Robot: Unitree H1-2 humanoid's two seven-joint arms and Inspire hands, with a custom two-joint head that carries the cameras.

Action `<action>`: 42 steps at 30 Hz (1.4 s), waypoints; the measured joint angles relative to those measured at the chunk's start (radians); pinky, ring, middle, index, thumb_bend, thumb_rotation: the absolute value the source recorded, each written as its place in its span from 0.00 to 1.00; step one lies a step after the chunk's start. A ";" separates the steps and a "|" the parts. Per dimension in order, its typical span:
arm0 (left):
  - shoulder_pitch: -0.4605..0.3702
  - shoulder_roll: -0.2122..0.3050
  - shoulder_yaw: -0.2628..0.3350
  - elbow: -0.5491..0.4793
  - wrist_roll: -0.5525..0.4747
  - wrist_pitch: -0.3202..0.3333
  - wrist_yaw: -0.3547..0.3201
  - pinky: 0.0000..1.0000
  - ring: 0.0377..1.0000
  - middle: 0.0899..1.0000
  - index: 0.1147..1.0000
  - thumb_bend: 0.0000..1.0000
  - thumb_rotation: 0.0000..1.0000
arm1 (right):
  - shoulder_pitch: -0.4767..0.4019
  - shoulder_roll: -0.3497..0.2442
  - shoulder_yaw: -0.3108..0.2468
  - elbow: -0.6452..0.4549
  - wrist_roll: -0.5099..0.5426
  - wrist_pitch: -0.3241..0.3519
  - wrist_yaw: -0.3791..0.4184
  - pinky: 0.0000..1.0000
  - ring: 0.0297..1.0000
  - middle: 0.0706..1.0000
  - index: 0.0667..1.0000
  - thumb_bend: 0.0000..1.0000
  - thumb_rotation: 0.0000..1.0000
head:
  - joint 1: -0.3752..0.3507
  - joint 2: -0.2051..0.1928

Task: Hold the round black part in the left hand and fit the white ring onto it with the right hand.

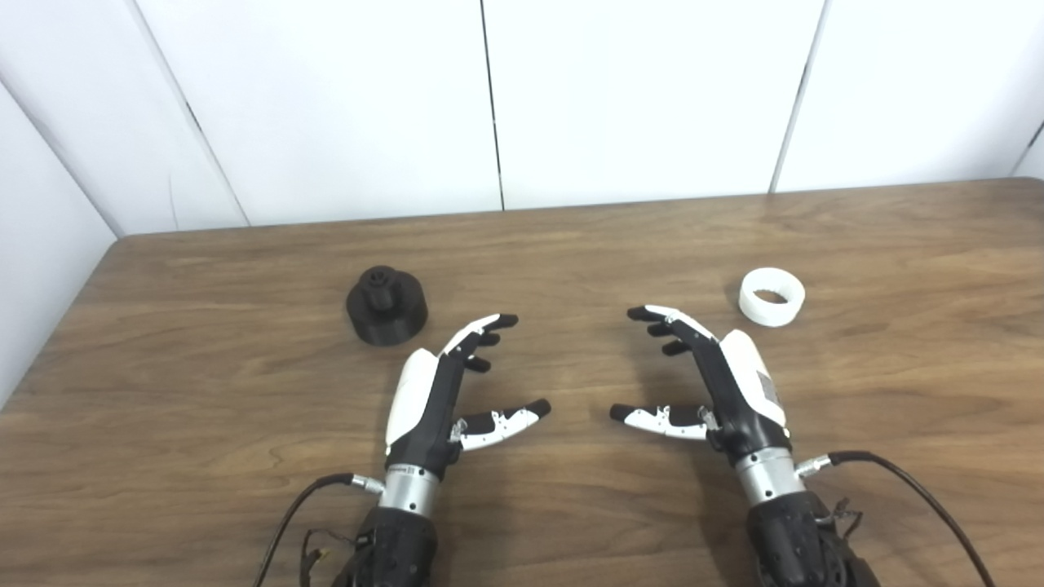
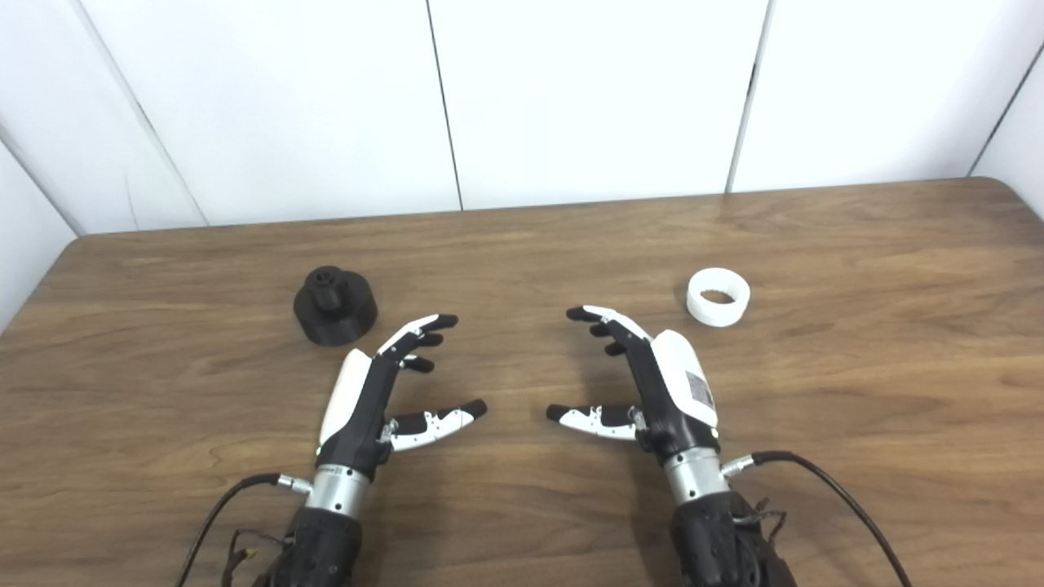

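Observation:
The round black part [image 1: 387,306] stands on the wooden table [image 1: 571,244], left of centre, with a small hub on top. Over on the right lies the white ring [image 1: 771,297], flat on the wood with its hole facing up. My left hand [image 1: 444,387] hovers near the table's front, open and empty, below and to the right of the black part. My right hand [image 1: 718,379] mirrors it, open and empty, below and to the left of the ring. Neither hand touches either piece.
White wall panels [image 1: 489,98] rise behind the table's far edge. The table's left edge [image 1: 57,326] runs diagonally at the picture's left. A cable [image 1: 913,489] trails from the right wrist and another [image 1: 285,522] from the left wrist.

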 measured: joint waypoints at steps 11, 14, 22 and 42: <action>0.000 0.000 0.003 0.000 -0.005 0.000 0.000 0.67 0.79 0.83 0.77 0.73 0.14 | 0.000 0.000 0.000 0.000 0.000 0.000 0.001 0.67 0.76 0.79 0.75 0.72 0.09 | 0.000 0.000; -0.001 0.000 0.003 0.000 -0.005 0.000 0.000 0.67 0.80 0.83 0.77 0.73 0.14 | -0.001 0.000 0.000 0.000 0.001 0.000 0.001 0.67 0.76 0.79 0.75 0.72 0.09 | 0.000 0.002; -0.003 0.001 0.001 0.004 -0.002 0.000 0.001 0.65 0.78 0.82 0.76 0.74 0.15 | -0.001 -0.005 -0.003 0.000 0.008 -0.001 0.001 0.68 0.76 0.79 0.75 0.71 0.07 | 0.147 -0.023; -0.028 -0.052 -0.051 0.047 0.041 0.009 0.040 0.69 0.80 0.84 0.77 0.74 0.17 | -0.011 -0.047 -0.048 0.016 0.114 -0.055 0.001 0.67 0.75 0.79 0.75 0.74 0.04 | 0.256 -0.041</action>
